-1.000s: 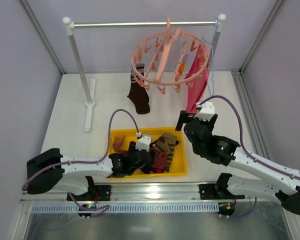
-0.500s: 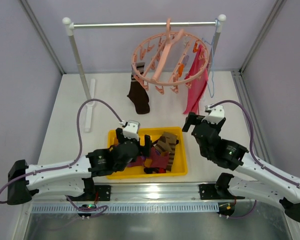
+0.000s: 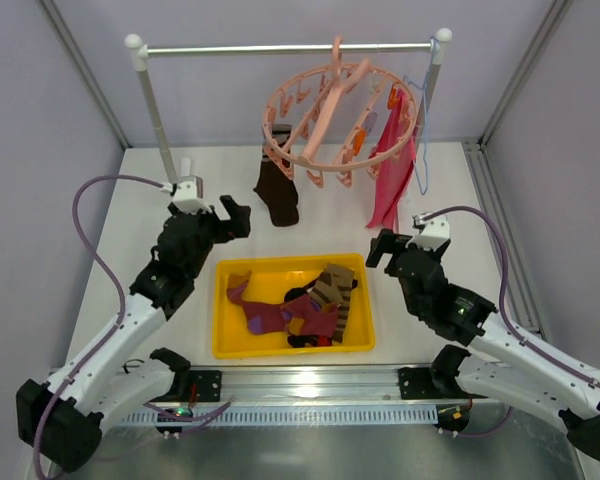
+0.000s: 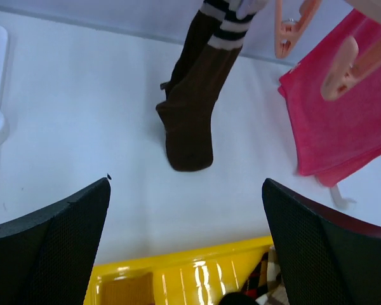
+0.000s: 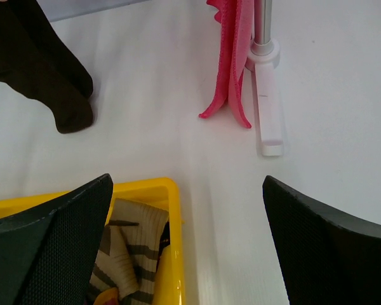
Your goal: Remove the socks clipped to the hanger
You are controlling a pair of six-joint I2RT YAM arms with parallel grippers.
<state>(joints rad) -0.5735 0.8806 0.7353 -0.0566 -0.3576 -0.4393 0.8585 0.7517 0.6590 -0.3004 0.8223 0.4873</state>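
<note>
The salmon-pink ring hanger [image 3: 340, 115] hangs from the rail by its hook. Two brown socks with cream stripes [image 3: 277, 190] [image 4: 190, 121] are still clipped to its left side, toe down by the table. Several socks [image 3: 300, 305] lie in the yellow bin [image 3: 220, 300]. A striped one [image 5: 130, 254] sits in its right corner. My left gripper [image 3: 220, 225] [image 4: 185, 182] is open and empty, above the bin's far rim [image 4: 178, 276] and short of the brown socks. My right gripper [image 3: 402, 250] [image 5: 187, 178] is open and empty by the bin's right corner.
A plain pink-red cloth [image 3: 392, 175] [image 4: 343, 121] [image 5: 232, 70] hangs from the hanger's right side. The white rack's posts and feet [image 3: 178, 215] [image 5: 267, 108] stand left and right of the hanger. Loose clip pegs [image 4: 289, 25] dangle near the brown socks.
My left gripper has opened and risen out of the bin, swinging back and left toward the hanging brown socks. A maroon sock now lies loose in the bin. The right arm drew back slightly.
</note>
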